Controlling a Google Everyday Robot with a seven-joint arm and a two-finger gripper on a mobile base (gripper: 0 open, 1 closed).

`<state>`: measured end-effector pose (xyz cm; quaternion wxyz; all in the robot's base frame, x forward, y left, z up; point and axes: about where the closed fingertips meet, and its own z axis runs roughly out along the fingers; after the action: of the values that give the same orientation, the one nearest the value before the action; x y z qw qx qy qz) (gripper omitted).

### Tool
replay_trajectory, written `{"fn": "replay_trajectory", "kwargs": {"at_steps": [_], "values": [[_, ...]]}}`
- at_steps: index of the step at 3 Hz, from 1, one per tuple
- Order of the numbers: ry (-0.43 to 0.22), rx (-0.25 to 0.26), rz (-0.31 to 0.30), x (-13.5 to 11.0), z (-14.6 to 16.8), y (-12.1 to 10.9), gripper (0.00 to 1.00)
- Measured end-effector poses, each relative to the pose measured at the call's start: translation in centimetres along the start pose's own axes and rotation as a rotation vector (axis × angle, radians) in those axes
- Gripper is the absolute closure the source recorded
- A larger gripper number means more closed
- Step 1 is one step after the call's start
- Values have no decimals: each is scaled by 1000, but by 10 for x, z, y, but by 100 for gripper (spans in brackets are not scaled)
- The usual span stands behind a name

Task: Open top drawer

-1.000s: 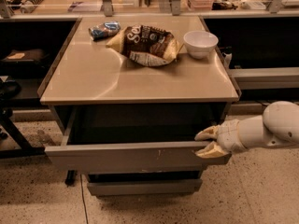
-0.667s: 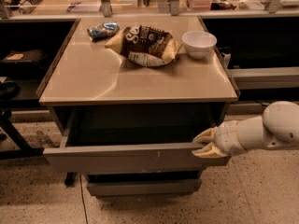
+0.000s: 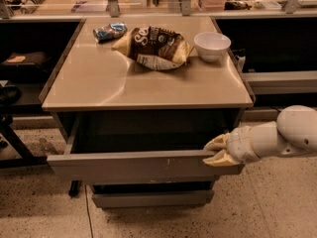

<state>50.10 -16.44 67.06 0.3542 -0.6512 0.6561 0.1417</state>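
The top drawer is a wide grey handleless drawer under a beige cabinet top. It stands pulled out toward me, and its plain dark grey interior shows. Small pale scuffs mark the front panel right of centre. My gripper, pale yellow fingers on a white arm coming in from the right, sits at the top right corner of the drawer front, one finger above the panel's top edge and one against it.
On the cabinet top lie a blue packet, a chip bag and a white bowl. A narrower grey drawer front sits below. Dark shelving stands left and right, over a speckled floor.
The drawer has not moved, and my gripper is opening at its right corner.
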Motion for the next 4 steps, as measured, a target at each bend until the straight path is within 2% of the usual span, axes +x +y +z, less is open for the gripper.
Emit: {"fn": "replay_trajectory", "kwargs": {"at_steps": [2, 3, 4], "values": [[0, 0, 0, 0, 0, 0, 11], [0, -1, 0, 0, 0, 0, 0], [-15, -57, 12, 6, 22, 5, 0]]}}
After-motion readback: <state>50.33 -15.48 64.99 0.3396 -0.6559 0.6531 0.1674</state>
